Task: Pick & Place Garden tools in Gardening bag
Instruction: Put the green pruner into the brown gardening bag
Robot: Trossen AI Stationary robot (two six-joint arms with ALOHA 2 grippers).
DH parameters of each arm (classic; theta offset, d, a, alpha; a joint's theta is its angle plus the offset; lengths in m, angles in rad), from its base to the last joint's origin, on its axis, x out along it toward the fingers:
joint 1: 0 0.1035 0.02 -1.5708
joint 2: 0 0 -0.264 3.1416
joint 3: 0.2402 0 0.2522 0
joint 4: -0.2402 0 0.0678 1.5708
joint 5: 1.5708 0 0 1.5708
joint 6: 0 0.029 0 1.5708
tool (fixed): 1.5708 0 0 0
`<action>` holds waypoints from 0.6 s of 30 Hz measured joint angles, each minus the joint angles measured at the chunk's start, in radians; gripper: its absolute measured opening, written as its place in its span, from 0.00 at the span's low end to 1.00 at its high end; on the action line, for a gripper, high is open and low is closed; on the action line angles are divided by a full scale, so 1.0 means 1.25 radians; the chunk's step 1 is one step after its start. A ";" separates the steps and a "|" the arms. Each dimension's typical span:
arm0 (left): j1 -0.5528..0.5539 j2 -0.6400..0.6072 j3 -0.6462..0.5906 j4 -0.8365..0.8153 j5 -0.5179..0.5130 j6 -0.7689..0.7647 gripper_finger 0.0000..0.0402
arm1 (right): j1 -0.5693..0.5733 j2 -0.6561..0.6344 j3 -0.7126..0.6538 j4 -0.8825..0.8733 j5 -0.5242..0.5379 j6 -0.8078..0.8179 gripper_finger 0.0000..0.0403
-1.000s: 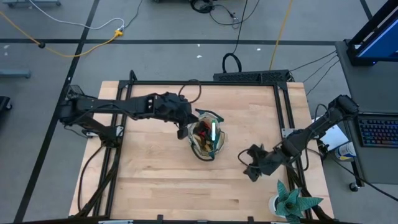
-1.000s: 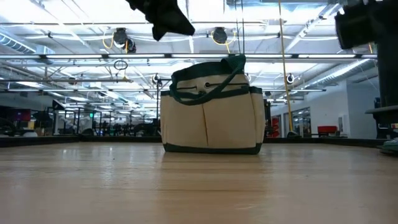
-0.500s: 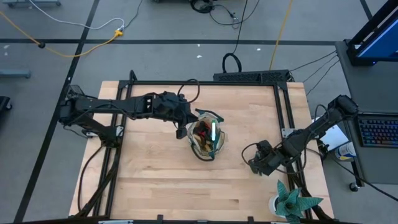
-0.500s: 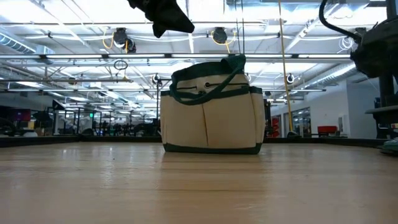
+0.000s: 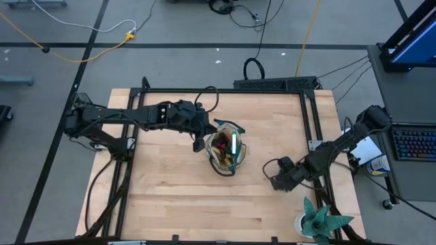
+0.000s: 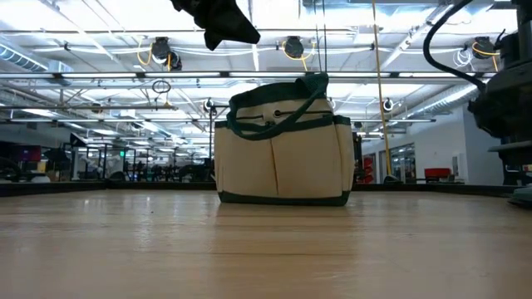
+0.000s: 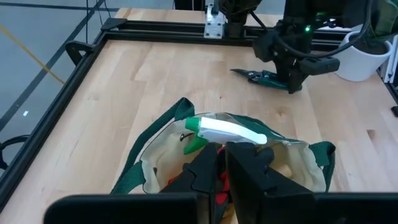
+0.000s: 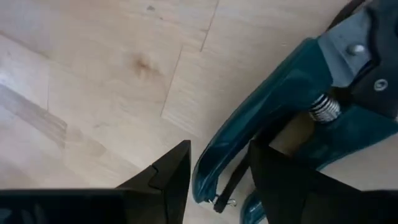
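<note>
Green-handled pruning shears (image 8: pixel 298 118) lie on the bench at 4 o'clock from the gardening bag (image 5: pixel 227 151), where the right gripper (image 5: pixel 275 182), jaws spread, has just descended to straddle one handle; left gripper (image 5: pixel 199 133) waits, nearly clenched.

Bare table (image 5: pixel 163 197) from the bag's (image 5: pixel 227 151) 6 to 9 o'clock; plant (image 5: pixel 320 221), apparently clear of it, crowds 4 o'clock

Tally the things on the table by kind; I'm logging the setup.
Bag: 1
Spray bottle, in the bag: 1
Shears, on the table under the right claw: 1
Potted plant: 1
Red item in the bag, kind unclear: 1
Total: 5
</note>
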 joint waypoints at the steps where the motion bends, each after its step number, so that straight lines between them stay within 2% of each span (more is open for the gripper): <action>1: 0.000 0.000 0.000 0.000 0.000 0.000 0.09 | -0.006 0.000 -0.003 -0.002 0.000 -0.019 0.38; 5: 0.000 0.000 0.000 0.000 0.000 0.000 0.09 | -0.021 0.001 -0.005 -0.001 -0.001 -0.120 0.30; 11: 0.000 0.000 0.000 0.001 0.000 0.000 0.09 | -0.024 0.001 -0.006 -0.005 -0.008 -0.318 0.09; 18: 0.000 0.000 0.000 0.001 0.000 -0.001 0.09 | -0.024 0.001 -0.008 0.060 -0.010 -0.444 0.09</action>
